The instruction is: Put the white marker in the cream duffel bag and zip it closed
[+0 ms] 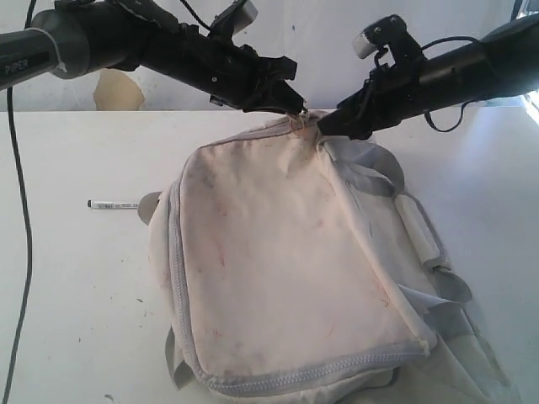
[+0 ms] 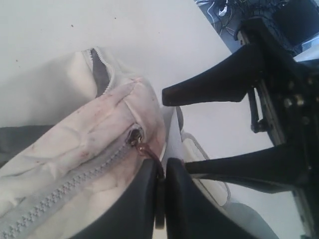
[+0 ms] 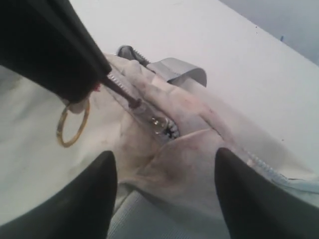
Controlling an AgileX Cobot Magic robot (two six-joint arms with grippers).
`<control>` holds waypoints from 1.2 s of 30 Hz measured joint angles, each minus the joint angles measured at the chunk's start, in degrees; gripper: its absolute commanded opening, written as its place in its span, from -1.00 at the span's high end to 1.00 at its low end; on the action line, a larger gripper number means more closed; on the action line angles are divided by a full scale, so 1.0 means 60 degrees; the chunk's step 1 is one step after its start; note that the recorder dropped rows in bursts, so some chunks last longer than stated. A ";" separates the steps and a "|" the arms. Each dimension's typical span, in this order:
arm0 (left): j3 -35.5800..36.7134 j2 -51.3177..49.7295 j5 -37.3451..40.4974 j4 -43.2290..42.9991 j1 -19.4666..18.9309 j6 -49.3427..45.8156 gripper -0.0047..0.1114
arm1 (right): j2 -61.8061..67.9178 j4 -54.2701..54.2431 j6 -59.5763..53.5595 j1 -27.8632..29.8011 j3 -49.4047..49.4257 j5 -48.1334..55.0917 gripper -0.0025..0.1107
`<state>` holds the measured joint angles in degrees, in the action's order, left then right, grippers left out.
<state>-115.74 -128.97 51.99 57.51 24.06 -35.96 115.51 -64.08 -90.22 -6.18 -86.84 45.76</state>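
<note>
The cream duffel bag rests on the white table, its grey zipper running up to the raised far end. The white marker rests on the table just left of the bag, outside it. My left gripper is shut on the reddish-brown zipper pull at the bag's far end. A gold ring hangs below it. My right gripper stands open, its fingers straddling the bag's stained end fabric beside the slider.
Grey webbing straps and a cream handle wrap lie along the bag's right side. A black cable hangs down at the far left. Bare table spreads left of the bag and behind it.
</note>
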 measured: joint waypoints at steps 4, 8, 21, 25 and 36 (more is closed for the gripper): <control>0.0000 0.0139 0.0016 -0.0052 0.0000 -0.0022 0.86 | 0.0015 -0.0015 -0.0386 -0.0234 0.0000 -0.0716 -0.01; 0.0000 0.0219 0.0016 -0.0076 0.0000 -0.0090 0.86 | 0.0015 -0.0015 -0.0569 -0.0318 0.0000 -0.1076 -0.01; 0.0000 0.0219 -0.0091 0.1093 0.0000 -0.0614 0.86 | 0.0015 -0.0015 -0.0643 -0.0341 0.0000 -0.1208 -0.01; 0.0000 0.0219 -0.0091 0.1158 0.0000 -0.0633 0.86 | 0.0015 -0.0022 -0.0642 -0.0341 0.0000 -0.1226 0.00; 0.0000 0.0219 -0.0004 0.1286 0.0000 -0.0758 0.86 | 0.0381 -0.0192 -0.1249 -0.0341 -0.0061 -0.0970 0.97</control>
<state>-115.74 -127.66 51.96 65.22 24.06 -40.51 117.79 -65.23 -97.72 -8.22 -87.20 39.95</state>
